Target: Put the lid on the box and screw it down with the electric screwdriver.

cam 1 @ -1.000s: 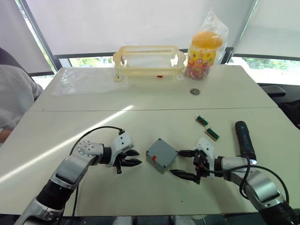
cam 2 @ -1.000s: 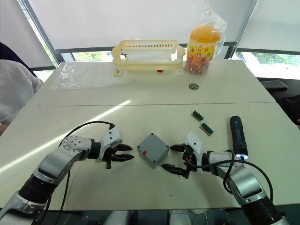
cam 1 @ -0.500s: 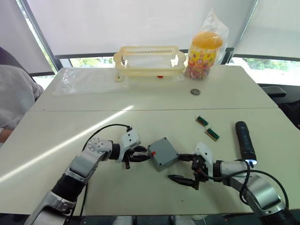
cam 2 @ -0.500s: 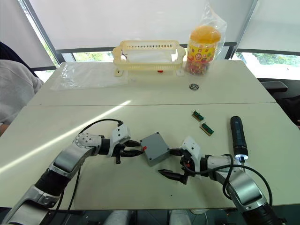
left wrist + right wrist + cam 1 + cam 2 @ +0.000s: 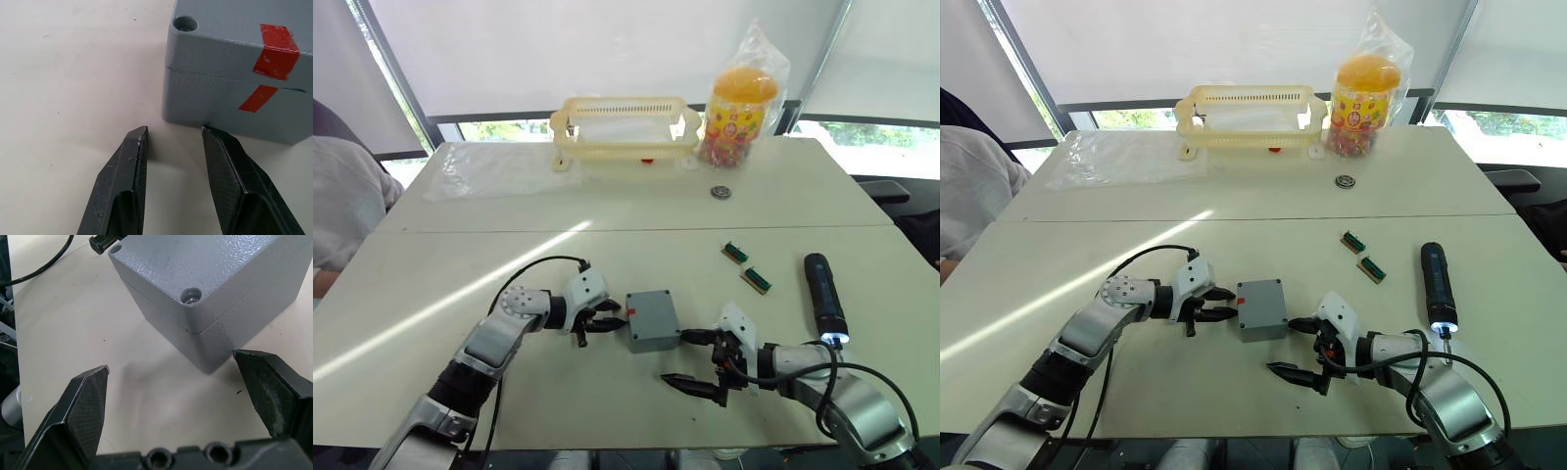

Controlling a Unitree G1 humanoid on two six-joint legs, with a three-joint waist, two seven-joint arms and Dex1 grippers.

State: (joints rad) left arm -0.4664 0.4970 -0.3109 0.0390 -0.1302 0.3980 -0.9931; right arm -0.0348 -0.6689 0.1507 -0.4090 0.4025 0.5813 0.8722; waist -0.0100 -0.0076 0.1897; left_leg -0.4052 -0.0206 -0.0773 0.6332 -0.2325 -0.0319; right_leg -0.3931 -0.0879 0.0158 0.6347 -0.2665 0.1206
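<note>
You have a pale worktop (image 5: pixel 460 264) in front of you, and at its far edge stand a pale yellow basket (image 5: pixel 625 127) and, just to its right, a yellow-lidded jar in a clear bag (image 5: pixel 740 98). A clear plastic sheet (image 5: pixel 499 166) lies left of the basket. At the left edge of the head views a person's grey sleeve (image 5: pixel 342 201) shows.

The box (image 5: pixel 652 320) sits near the middle of the worktop between your two hands, with the lid (image 5: pixel 234 29) already on top of it; a seam runs between them, and red tape (image 5: pixel 268 63) crosses that seam on the side facing your left hand. One corner screw hole has a screw head in it in the right wrist view.

The electric screwdriver (image 5: pixel 824 297) lies flat on the worktop to the right, its lit tip towards you, well apart from the box.

Your left hand (image 5: pixel 607 317) is slightly open and holds nothing, one fingertip touching or almost touching the box's base. Your right hand (image 5: pixel 692 360) is wide open and empty, low beside the box's near right corner.

Two small green circuit boards (image 5: pixel 746 265) lie beyond the screwdriver's left side, and a small round metal piece (image 5: pixel 721 191) lies farther back.
</note>
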